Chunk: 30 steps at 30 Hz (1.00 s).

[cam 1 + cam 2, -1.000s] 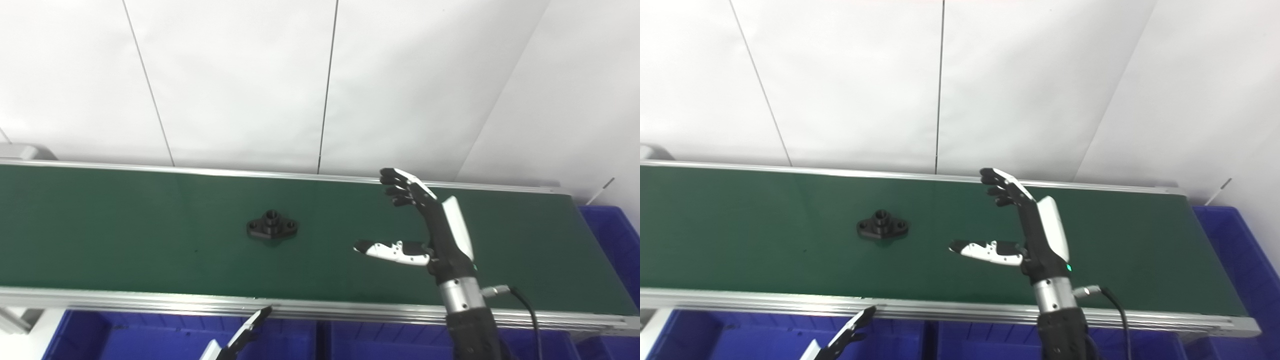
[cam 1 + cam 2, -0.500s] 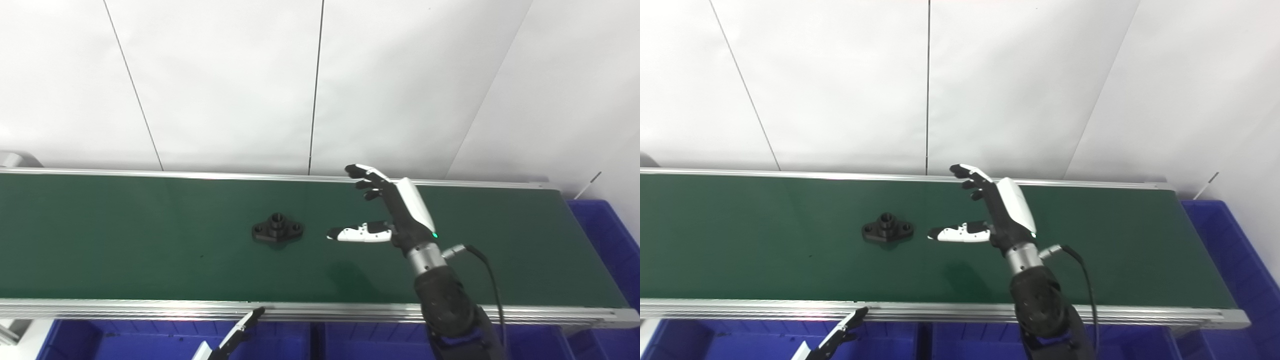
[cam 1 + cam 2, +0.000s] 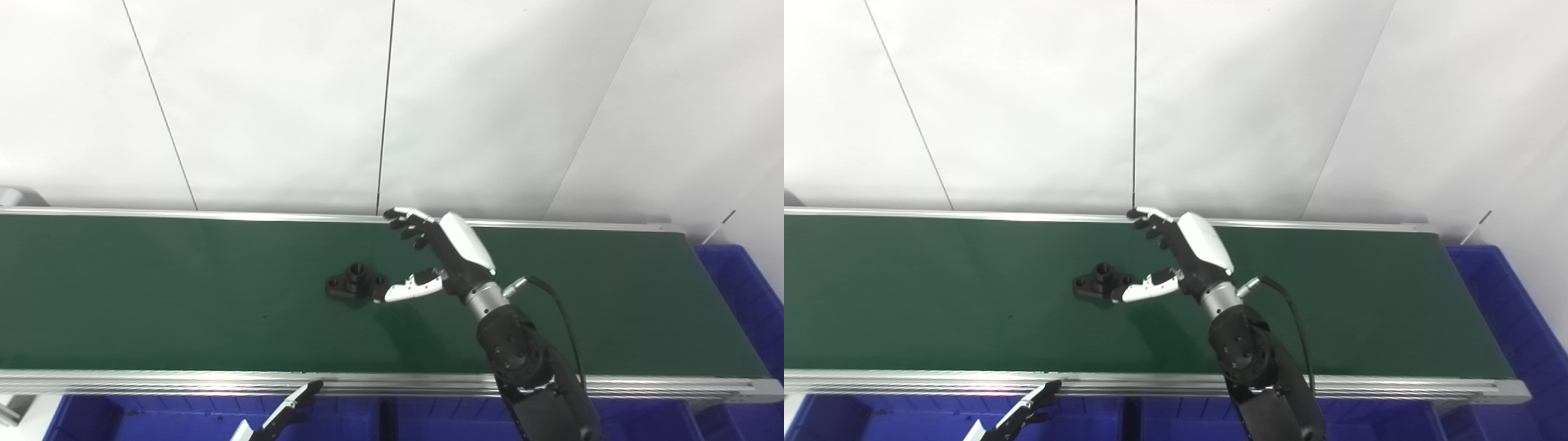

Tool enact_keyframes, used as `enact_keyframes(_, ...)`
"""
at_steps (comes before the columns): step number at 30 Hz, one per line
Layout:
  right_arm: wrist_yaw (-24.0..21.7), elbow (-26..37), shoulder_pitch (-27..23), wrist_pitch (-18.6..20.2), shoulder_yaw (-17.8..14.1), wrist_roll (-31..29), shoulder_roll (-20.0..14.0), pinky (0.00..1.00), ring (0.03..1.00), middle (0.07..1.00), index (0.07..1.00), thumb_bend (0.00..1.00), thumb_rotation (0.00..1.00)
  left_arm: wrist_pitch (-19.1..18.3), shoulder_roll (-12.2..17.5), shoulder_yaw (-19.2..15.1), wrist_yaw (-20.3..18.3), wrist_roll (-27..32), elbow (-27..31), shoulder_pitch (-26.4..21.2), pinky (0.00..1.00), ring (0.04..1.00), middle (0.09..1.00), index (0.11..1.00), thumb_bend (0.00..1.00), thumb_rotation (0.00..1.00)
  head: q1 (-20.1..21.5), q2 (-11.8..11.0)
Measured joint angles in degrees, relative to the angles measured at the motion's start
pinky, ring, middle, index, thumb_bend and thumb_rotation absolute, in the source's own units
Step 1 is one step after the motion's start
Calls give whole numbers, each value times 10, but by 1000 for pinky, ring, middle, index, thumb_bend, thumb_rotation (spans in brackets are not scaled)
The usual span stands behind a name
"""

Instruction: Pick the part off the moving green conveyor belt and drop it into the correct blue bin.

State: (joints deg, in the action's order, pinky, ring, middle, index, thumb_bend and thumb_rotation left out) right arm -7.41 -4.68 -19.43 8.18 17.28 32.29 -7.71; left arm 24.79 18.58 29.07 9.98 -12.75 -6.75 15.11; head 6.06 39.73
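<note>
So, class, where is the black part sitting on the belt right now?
The black part lies near the middle of the green conveyor belt, just left of the right robot hand, whose thumb tip almost reaches it.

A small black flanged part [image 3: 355,286] with an upright central hub and two holed ears lies flat on the green conveyor belt [image 3: 153,294], midway between its far and near edges, near mid-length. Blue bins [image 3: 744,294] sit below the belt's near edge and beyond its right end.
</note>
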Motion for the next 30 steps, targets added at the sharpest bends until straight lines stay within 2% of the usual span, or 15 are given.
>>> enact_keyframes(12,-20,-73,-53,17,34,35,0,620,727,800,829,919,143,0,4,-1,-9,0,19,5,795,879,915,898,851,302,-2,11)
enact_keyframes(16,-18,-108,-59,17,39,38,0,599,719,802,826,917,141,0,4,-1,-9,-1,20,5,792,877,914,898,853,307,-4,13)
enact_keyframes(23,-8,-167,-74,16,42,38,0,623,737,812,824,895,126,0,3,-3,-10,-1,24,7,783,872,910,896,859,310,-7,18)
enact_keyframes(30,-4,-198,-95,17,42,37,-7,629,735,789,817,842,55,0,1,-10,-19,0,35,16,789,880,915,900,849,296,-5,23)
